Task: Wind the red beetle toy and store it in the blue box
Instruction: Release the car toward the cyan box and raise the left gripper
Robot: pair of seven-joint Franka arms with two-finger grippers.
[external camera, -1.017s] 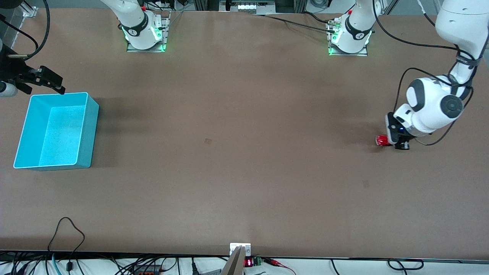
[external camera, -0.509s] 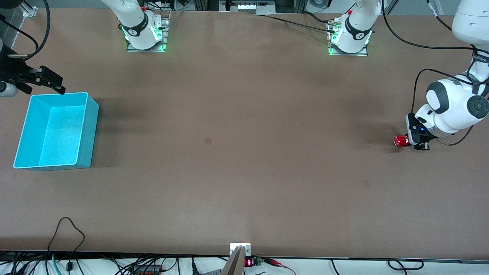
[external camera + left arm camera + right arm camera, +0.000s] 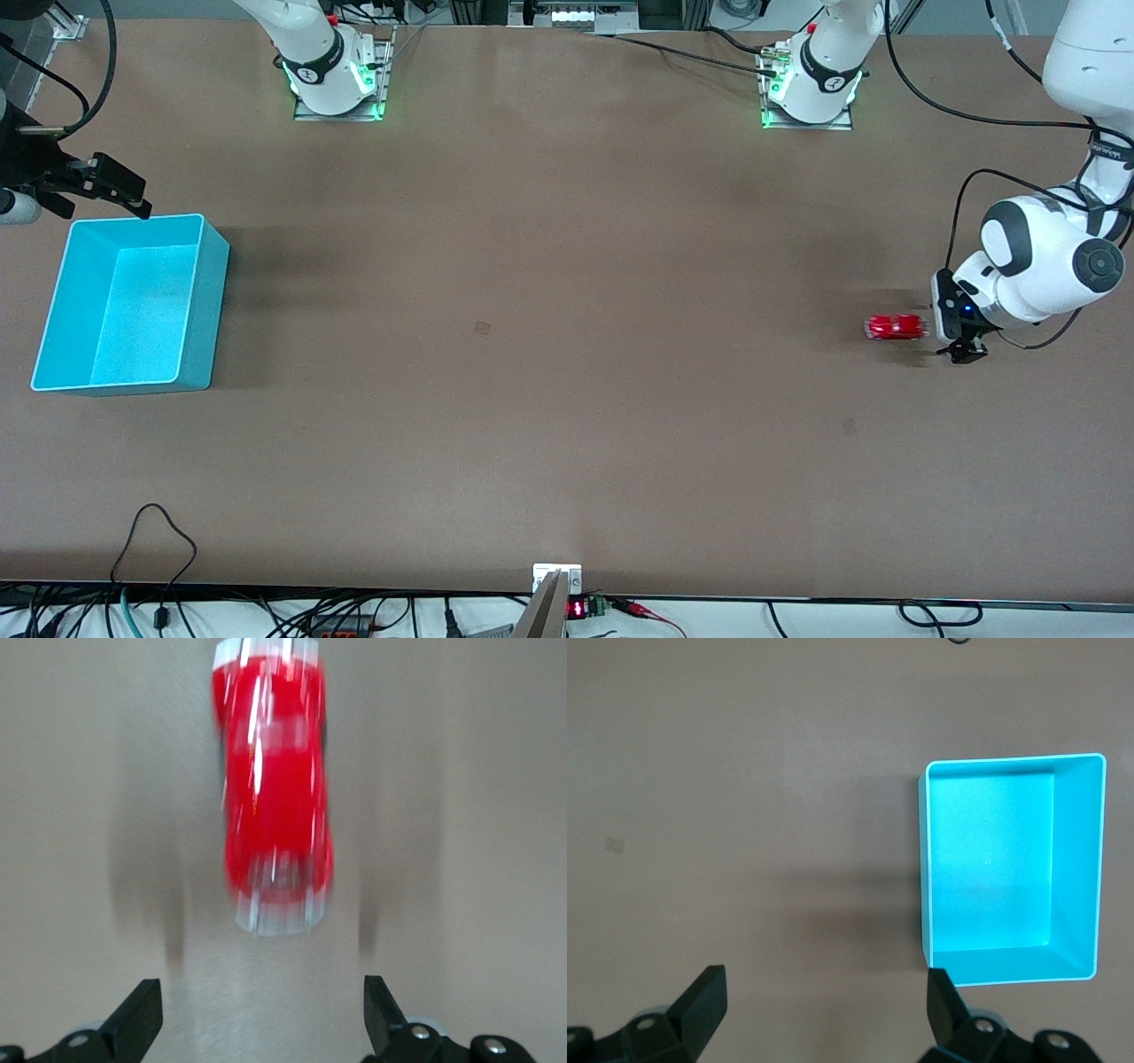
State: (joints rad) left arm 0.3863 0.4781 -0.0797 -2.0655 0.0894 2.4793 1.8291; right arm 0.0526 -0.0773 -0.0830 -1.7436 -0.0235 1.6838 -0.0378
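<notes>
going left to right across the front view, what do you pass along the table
right gripper → blue box → red beetle toy → left gripper

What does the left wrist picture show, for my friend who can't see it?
A blurry red beetle toy sits on the brown table, free of the left tool, whose two black fingertips stand open on either side below it.
</notes>
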